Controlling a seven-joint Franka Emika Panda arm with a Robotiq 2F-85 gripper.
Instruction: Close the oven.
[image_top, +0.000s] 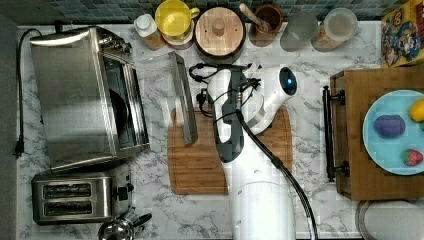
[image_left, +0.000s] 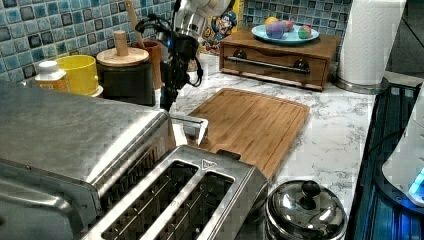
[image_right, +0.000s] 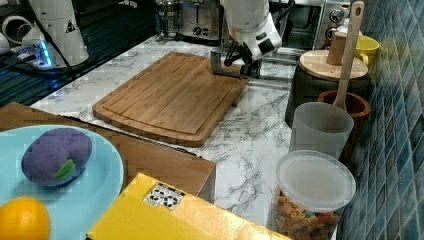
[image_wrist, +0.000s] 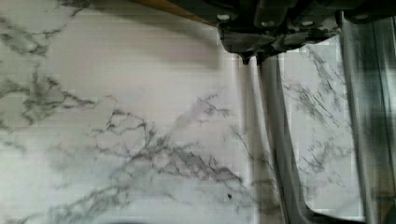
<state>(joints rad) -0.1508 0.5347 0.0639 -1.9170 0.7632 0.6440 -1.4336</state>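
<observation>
Brushed stainless steel boxy oven sits at the top view's left on the white grey-veined marble counter, its glass-paned door dropped flat open, metal bar handle reaching over the edge of the bamboo cutting board. The black gripper hangs just beside that bar, tips pinched together, holding nothing. No readable words: just a small triangle mark on the two-slot steel toaster and a black-and-white printed patch on the yellow cardboard box.
</observation>
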